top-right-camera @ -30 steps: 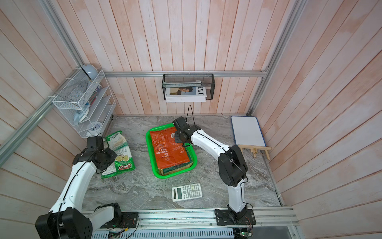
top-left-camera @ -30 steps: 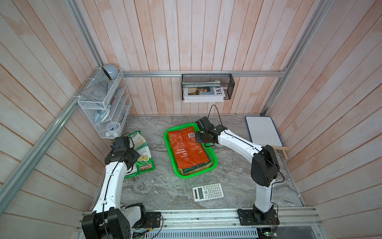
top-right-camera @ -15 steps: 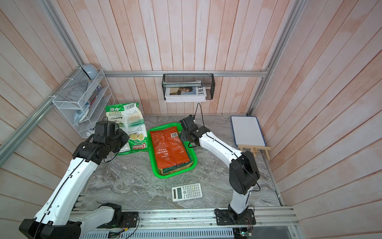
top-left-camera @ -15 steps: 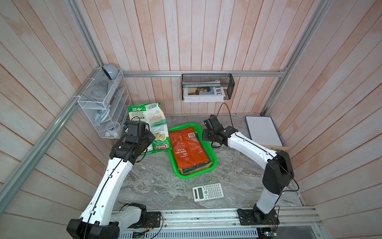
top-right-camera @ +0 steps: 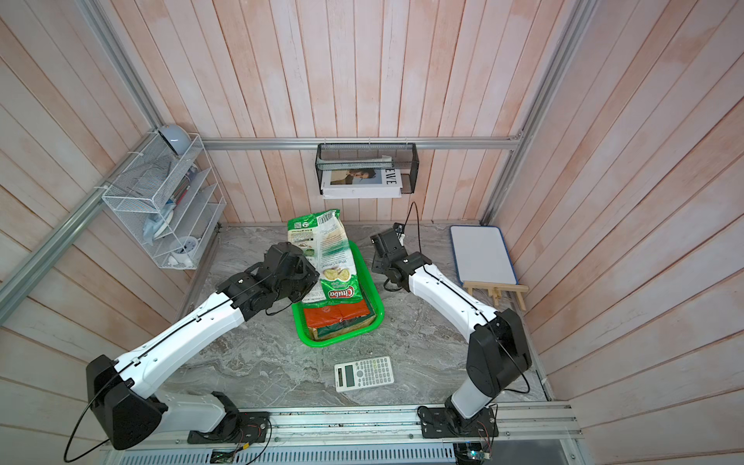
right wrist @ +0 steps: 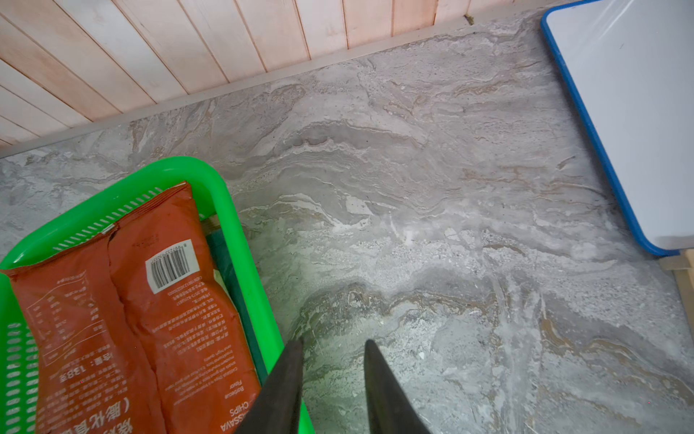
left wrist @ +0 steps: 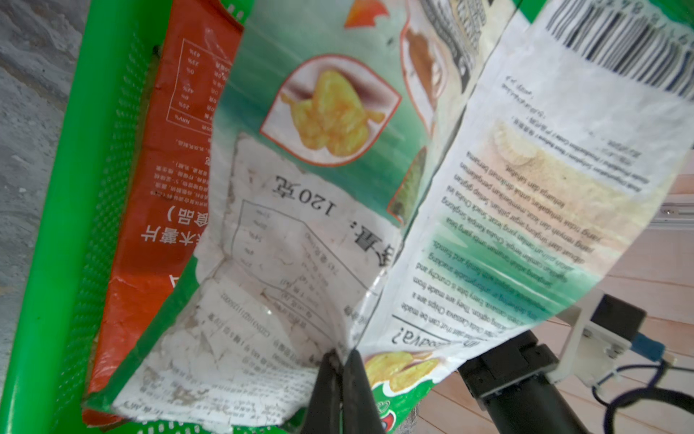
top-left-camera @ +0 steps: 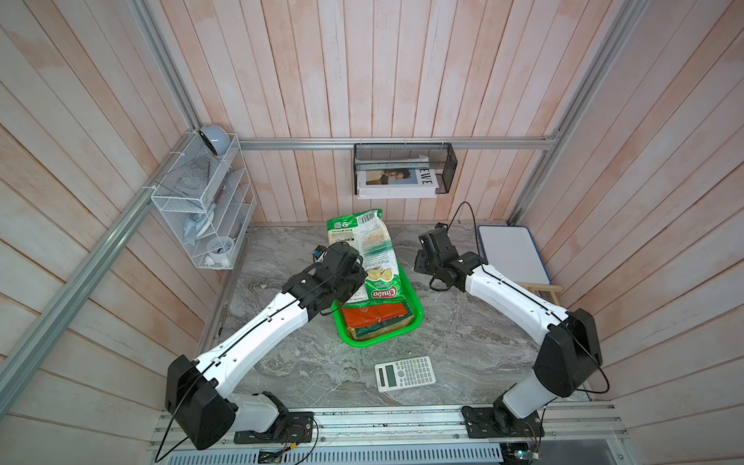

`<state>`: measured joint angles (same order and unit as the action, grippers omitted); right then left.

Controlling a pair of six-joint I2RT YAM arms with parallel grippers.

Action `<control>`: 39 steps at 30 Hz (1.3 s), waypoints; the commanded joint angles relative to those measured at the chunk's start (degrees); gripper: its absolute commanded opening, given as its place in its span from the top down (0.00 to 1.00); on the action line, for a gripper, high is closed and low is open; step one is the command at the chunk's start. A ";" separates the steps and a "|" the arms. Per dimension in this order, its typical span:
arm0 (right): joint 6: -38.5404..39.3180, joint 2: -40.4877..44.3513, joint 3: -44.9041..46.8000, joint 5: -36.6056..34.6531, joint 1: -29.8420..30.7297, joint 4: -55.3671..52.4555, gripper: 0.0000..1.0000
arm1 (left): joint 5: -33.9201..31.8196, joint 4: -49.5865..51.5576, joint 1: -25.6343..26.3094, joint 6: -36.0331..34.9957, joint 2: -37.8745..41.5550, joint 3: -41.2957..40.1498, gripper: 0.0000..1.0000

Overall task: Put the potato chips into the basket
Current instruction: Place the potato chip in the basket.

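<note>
Pink wood walls stand around a grey stone table (top-left-camera: 463, 334).

The left gripper (left wrist: 341, 360) has its two black fingers pressed together. They pinch the side edge of the white and green bag (top-left-camera: 372, 257). The bag is up in the air and tipped. From the gripper, it spreads out toward 3 o'clock. The green basket (top-left-camera: 416, 318) sits under it, toward 4 o'clock.

The bag's long way runs from 12 to 6 o'clock, and so does the basket's. The bag's low end, with the red name on it, hangs over the middle of the basket. Its top end sticks out past the basket's 12 o'clock end. I think the bag must go down and a bit toward 6 o'clock to fit inside. The left arm is the near one, as it holds the bag.

The right gripper (right wrist: 332, 344) has its fingers a little apart with nothing between them. It is over bare table, just beside the basket's 3 o'clock side.

I count one basket, one bag in the air, and one orange bag (top-left-camera: 374, 318) on top in the basket. Edges of more bags (top-left-camera: 378, 331) peek out under it, but I cannot tell how many. One calculator (top-left-camera: 404, 373) lies at 6 o'clock from the basket. One white board (top-left-camera: 509, 253) lies at 3 o'clock.
</note>
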<state>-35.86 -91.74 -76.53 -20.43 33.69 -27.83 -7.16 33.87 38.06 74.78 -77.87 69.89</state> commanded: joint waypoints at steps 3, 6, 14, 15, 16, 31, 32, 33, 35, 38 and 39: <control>-1.05 2.57 3.45 -2.38 -0.46 1.07 0.69 | 0.46 -7.63 0.42 9.17 -0.41 -8.14 1.00; -1.32 3.03 4.24 -2.21 -0.42 1.01 0.69 | 2.13 -11.57 1.99 12.51 -1.98 -11.96 1.00; -2.70 3.26 6.41 -0.93 -0.44 2.81 0.68 | 1.35 -13.79 4.83 15.84 -4.03 -15.81 0.99; -2.88 3.19 6.51 -0.47 -0.42 3.03 0.68 | 1.36 -14.91 4.93 16.59 -4.14 -16.38 0.99; -2.97 3.01 6.63 -0.16 -0.39 3.05 0.68 | 1.21 -15.66 4.91 17.18 -4.12 -16.76 0.99; -1.11 1.62 5.66 -0.84 -0.42 1.60 0.68 | -5.15 -12.57 4.57 4.36 -5.40 -9.80 0.10; -0.81 1.48 5.76 -1.12 -0.50 1.64 0.67 | -7.05 -12.36 4.50 2.19 -4.45 -9.50 0.10; -0.75 1.45 5.89 -1.79 -0.62 1.62 0.68 | -9.37 -12.17 4.32 -0.74 -3.24 -9.05 0.11; -0.75 1.25 6.22 -2.72 -1.75 1.23 0.67 | -15.01 -11.18 3.75 -8.53 -0.73 -7.86 0.11; -3.13 1.31 6.55 -2.92 -5.92 0.00 0.67 | -25.47 -13.04 2.05 -25.03 3.59 -7.86 0.11; -3.65 1.30 6.99 -2.64 -7.83 -0.03 0.67 | -29.22 -15.09 0.98 -30.97 4.83 -9.06 0.07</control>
<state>-37.82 -89.78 -70.32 -21.17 29.89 -25.82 -22.74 20.93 41.01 63.94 -76.99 60.47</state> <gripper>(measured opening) 0.327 0.912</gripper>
